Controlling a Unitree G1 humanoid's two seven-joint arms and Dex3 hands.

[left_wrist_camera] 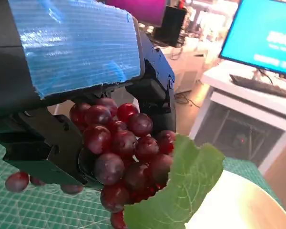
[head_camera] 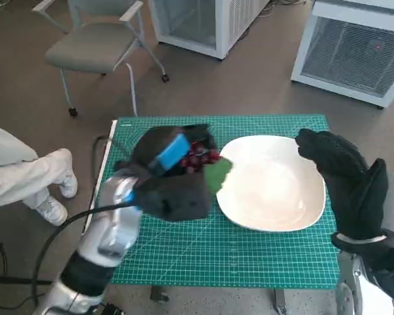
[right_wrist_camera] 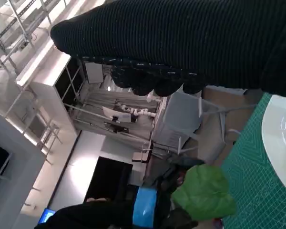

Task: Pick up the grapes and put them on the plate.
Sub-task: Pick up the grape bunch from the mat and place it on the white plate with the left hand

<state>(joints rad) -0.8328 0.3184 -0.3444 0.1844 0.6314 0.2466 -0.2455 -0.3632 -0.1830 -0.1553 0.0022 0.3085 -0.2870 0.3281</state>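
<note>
Your left hand (head_camera: 174, 172) is gripping the grapes (head_camera: 198, 157), its black fingers (left_wrist_camera: 155, 90) curling round the dark red bunch, as the left wrist view is showing plainly. The bunch is hanging from that hand, with a green leaf (left_wrist_camera: 186, 191) sticking out on the side facing the plate (head_camera: 276, 216). In the head view the leaf is just overlapping the plate's near rim, while the grapes themselves are sitting beside the plate rather than over its middle. A few grapes are dangling down over the green cutting mat (head_camera: 249, 262); whether they are touching it, you cannot tell from these views.

Your right hand (head_camera: 345, 177), in the black glove, is holding nothing. It is hovering at the far side of the plate from the left hand, its fingers loosely extended over the plate's rim. The right wrist view is showing the leaf and the blue tape of the left hand well apart from the glove, across the plate.
</note>
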